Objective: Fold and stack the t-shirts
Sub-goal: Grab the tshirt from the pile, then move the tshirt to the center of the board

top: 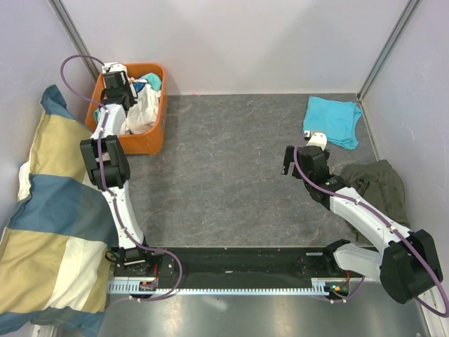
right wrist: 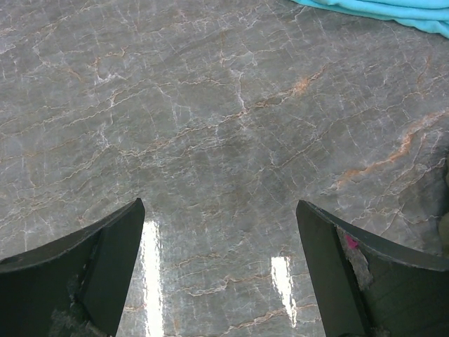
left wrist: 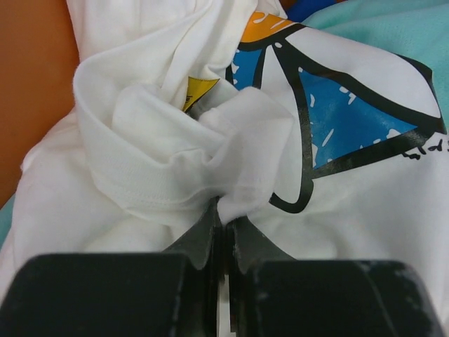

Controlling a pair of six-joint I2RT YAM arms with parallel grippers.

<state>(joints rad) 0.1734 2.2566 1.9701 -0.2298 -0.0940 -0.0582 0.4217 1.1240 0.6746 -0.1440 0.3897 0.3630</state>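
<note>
The left hand (top: 116,78) reaches down into the orange bin (top: 156,137) at the far left of the table (top: 224,175). It is clenched on a bunched fold of the white tee (top: 144,111). In the left wrist view its two dark fingers (left wrist: 202,235) are pressed together, with the white cloth pinched at their tips. The white tee (left wrist: 133,161) lies crumpled there, a hemmed edge curling over the fold, and a print of blue panels with black outlines, a bit of yellow and some orange spreads to the right of the grip. A mint tee (left wrist: 393,28) lies under the white one at the upper right, a scrap of blue cloth (left wrist: 309,8) shows beside it at the top edge, and the bin's orange wall (left wrist: 28,84) fills the left side. The right hand (top: 287,161) hangs over bare table right of centre, released, with its jaws spread wide and nothing between them. The right wrist view shows its two fingertips (right wrist: 126,225) well apart above the grey marbled table (right wrist: 210,105). A turquoise tee (top: 334,121) lies folded flat near the far right corner, apart from the right hand, and only its edge (right wrist: 393,8) shows at the top of the right wrist view. An olive garment (top: 382,184) lies crumpled at the right edge, just beside the right arm. A large yellow-and-blue checked pillow (top: 49,210) leans along the left side, near the left arm.
</note>
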